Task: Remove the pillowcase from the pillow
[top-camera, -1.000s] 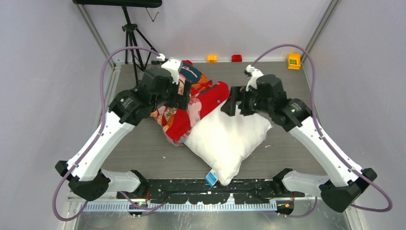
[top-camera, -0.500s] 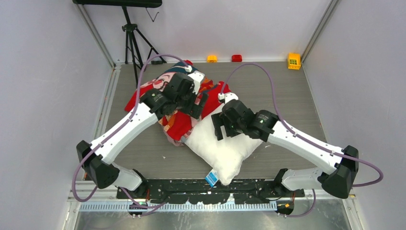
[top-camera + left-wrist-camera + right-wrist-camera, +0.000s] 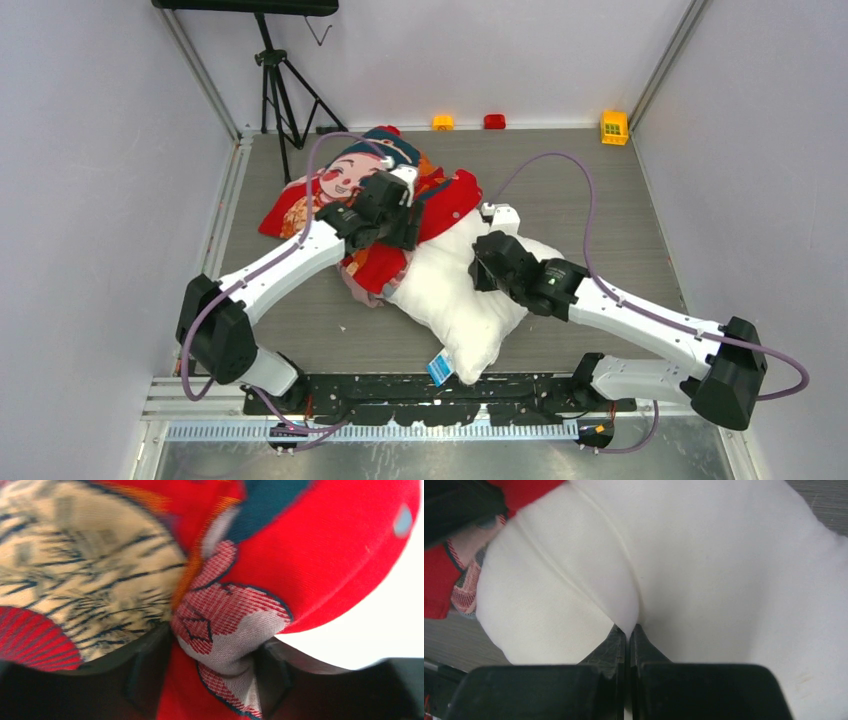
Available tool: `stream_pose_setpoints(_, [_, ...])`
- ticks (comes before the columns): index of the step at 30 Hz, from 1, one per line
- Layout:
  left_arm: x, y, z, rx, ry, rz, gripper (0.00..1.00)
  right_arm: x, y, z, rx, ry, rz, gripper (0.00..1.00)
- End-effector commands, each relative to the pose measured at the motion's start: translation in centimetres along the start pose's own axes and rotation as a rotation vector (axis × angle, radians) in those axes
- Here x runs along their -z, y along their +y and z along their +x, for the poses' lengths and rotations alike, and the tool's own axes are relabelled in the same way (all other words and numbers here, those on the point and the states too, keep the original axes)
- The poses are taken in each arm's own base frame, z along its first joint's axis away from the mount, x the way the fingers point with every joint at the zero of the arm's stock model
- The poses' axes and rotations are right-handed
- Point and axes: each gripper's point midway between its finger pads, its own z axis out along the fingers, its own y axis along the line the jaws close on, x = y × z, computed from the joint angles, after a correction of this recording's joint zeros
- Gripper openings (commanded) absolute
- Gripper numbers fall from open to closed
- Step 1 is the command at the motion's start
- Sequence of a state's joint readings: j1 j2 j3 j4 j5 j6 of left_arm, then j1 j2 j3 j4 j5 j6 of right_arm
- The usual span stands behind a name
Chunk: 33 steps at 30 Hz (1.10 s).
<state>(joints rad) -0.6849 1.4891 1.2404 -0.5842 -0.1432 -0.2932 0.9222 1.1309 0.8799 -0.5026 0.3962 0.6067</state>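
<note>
The plump white rectangular pillow (image 3: 460,310) lies on the grey table (image 3: 600,200). Its long axis runs from the small blue tag (image 3: 439,369) at the near edge diagonally up to its far end, which meets the red cartoon-printed fabric pillowcase (image 3: 335,185). The case is bunched on the pillow's far-left side. The left gripper (image 3: 220,667) is closing on a fold of red cloth at that junction. The right gripper (image 3: 628,632), just beside it, is pinched tight on a ridge of white pillow. Whether any pillow corner sits inside the cover is hard to tell. Separation probably wants the case drawn far-left, along that axis.
</note>
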Motion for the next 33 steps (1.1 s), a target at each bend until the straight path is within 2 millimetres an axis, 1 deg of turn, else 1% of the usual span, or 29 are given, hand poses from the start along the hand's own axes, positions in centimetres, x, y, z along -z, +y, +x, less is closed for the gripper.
stream_pose_setpoints(1, [-0.8,9.8,2.8,0.344,0.000,-0.290,0.48,1.4,-6.7,-0.4,-0.061,-0.108,0.286,0.00])
stream_pose_setpoints(3, [-0.8,11.9,3.3,0.481,-0.040,-0.284,0.43,2.5,-8.4,-1.2,-0.107,-0.170,0.332,0.00])
stream_pose_setpoints(6, [0.2,15.2,4.2,0.613,-0.087,-0.344,0.37,4.2,-11.2,-2.5,-0.197,-0.247,0.376,0.00])
stream_pose_setpoints(9, [2.2,17.5,4.6,0.684,-0.147,-0.413,0.36,5.8,-14.0,-3.4,-0.275,-0.287,0.413,0.00])
stream_pose_setpoints(10, [3.2,18.2,4.4,0.700,-0.182,-0.431,0.35,6.2,-14.8,-3.7,-0.291,-0.299,0.429,0.00])
stream_pose_setpoints(12, [4.5,19.0,4.2,0.716,-0.227,-0.458,0.35,7.1,-15.8,-4.4,-0.301,-0.319,0.448,0.00])
stream_pose_setpoints(14, [5.6,19.4,3.5,0.710,-0.260,-0.468,0.34,7.7,-16.1,-5.0,-0.299,-0.327,0.455,0.00])
stream_pose_setpoints(16, [6.4,19.1,2.9,0.702,-0.266,-0.452,0.32,7.8,-15.4,-5.6,-0.273,-0.320,0.420,0.00])
stream_pose_setpoints(19, [7.3,18.2,1.8,0.690,-0.287,-0.395,0.32,7.3,-14.4,-6.2,-0.246,-0.293,0.382,0.00])
stream_pose_setpoints(22, [8.7,18.0,1.0,0.679,-0.322,-0.386,0.36,7.0,-14.0,-6.5,-0.232,-0.274,0.381,0.00])
stream_pose_setpoints(24, [10.3,18.6,0.6,0.646,-0.346,-0.423,0.39,6.8,-13.7,-6.7,-0.236,-0.269,0.369,0.00])
stream_pose_setpoints(25, [11.2,19.1,0.4,0.638,-0.365,-0.455,0.42,6.7,-13.3,-6.8,-0.239,-0.265,0.348,0.00])
stream_pose_setpoints(26, [12.2,19.4,0.1,0.630,-0.391,-0.478,0.51,6.5,-12.7,-6.8,-0.240,-0.257,0.318,0.04])
stream_pose_setpoints(27, [12.9,19.6,-0.1,0.625,-0.406,-0.493,0.59,6.3,-12.1,-6.8,-0.235,-0.244,0.286,0.12])
stream_pose_setpoints(28, [13.6,19.6,-0.4,0.626,-0.425,-0.492,0.66,6.1,-11.6,-6.9,-0.231,-0.233,0.259,0.28])
stream_pose_setpoints(29, [14.0,19.4,-0.7,0.628,-0.437,-0.480,0.70,6.0,-11.0,-6.8,-0.229,-0.218,0.229,0.48])
stream_pose_setpoints(30, [14.2,18.8,-0.9,0.636,-0.444,-0.448,0.79,6.0,-10.7,-6.8,-0.230,-0.213,0.215,0.69])
stream_pose_setpoints(31, [14.2,18.5,-1.0,0.652,-0.446,-0.427,0.87,6.1,-10.5,-6.9,-0.230,-0.212,0.206,0.78])
stream_pose_setpoints(32, [14.4,18.1,-1.1,0.674,-0.450,-0.410,0.95,6.3,-10.4,-7.0,-0.230,-0.212,0.199,0.83])
stream_pose_setpoints(33, [14.5,17.9,-1.0,0.701,-0.453,-0.401,0.99,6.5,-10.2,-7.3,-0.229,-0.217,0.191,0.85])
